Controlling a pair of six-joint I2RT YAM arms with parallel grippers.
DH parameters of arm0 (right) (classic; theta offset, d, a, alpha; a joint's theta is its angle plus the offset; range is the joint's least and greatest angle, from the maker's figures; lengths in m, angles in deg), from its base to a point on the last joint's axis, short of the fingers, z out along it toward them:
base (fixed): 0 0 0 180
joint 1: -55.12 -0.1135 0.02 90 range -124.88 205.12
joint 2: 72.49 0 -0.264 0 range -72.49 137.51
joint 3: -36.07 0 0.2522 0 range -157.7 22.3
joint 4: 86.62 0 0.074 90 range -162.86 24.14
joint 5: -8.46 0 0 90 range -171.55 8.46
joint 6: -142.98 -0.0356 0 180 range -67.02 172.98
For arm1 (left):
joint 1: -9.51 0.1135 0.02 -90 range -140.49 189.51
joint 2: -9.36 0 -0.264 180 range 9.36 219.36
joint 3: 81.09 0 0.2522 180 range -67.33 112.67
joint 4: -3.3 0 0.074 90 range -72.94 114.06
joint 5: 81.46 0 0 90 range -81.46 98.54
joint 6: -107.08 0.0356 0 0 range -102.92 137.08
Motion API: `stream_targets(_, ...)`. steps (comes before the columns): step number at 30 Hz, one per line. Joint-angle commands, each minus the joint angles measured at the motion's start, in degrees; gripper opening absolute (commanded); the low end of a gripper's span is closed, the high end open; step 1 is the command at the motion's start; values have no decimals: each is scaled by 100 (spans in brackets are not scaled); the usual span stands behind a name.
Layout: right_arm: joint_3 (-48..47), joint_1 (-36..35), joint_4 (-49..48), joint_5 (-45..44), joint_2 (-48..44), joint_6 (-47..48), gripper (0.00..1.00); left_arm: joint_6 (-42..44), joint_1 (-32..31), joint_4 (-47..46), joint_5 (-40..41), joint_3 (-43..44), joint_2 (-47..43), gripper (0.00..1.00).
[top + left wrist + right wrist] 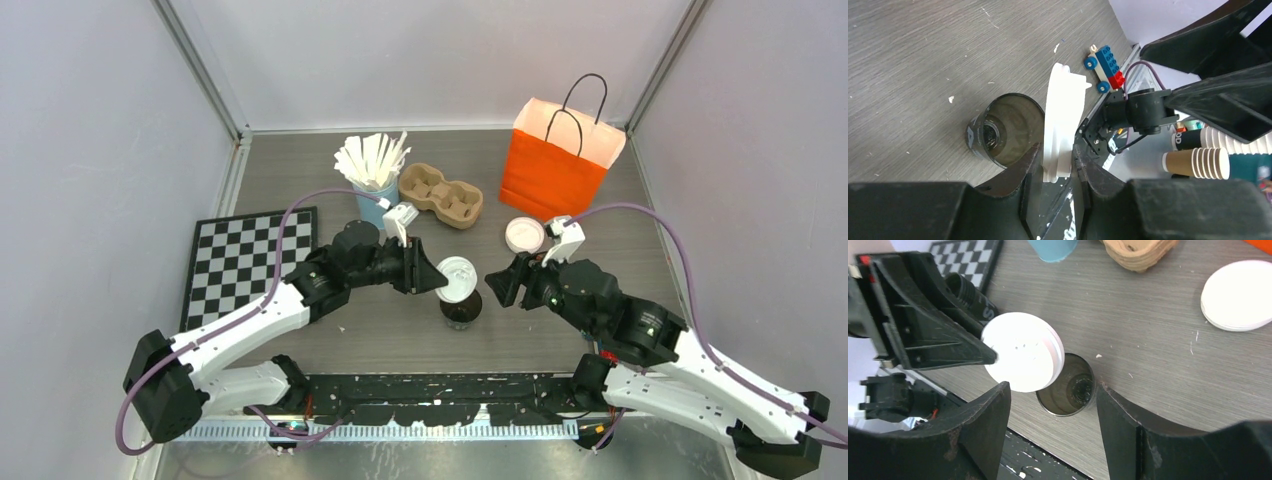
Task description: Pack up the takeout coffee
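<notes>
- The left arm reaches out from its base towards the middle of the table. Its wrist is turned so the left pincer point(438, 276) points sideways at the other arm.
- The right arm comes in bent from the opposite side, and the right pincer point(503, 284) faces back at the left one, near it.
- I count one small dark grey-black plastic cup point(461, 312), standing upright with its mouth open.
- There are two lids. One round white plastic lid point(457, 278) is up in the air, and a second round white lid point(524, 235) lies flat on the table just behind the right pincer's wrist.
- Beyond both pincers I count one orange paper bag with black handles point(555, 160), one light-blue cup of white sticks point(375, 185) and one brown cardboard cup carrier point(441, 195).
- One black-and-white chequered board point(245, 260) lies behind the left pincer, beside its arm.
- The left pincer is closed narrow on the rim of the raised lid. The lid stands tilted on edge just past its fingertips, with the open cup directly below.
- The right pincer stands wide and holds nothing. The cup sits just ahead of its tips, and from its own wrist the cup shows in the gap between the jaws, apart from both.
</notes>
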Motion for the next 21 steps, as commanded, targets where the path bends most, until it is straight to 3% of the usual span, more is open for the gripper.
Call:
stream_targets(1, -23, 31, -121, -16, 433, -89, 67, -623, -11, -104, 82, 2, -63, 28)
stream_targets(7, 74, 108, -679, 717, 755, -100, 61, -787, -11, -139, -16, -171, -158, 28)
stream_targets(21, 39, 214, -543, 1000, 1113, 693, 56, -942, -11, -134, -697, -267, -192, 26)
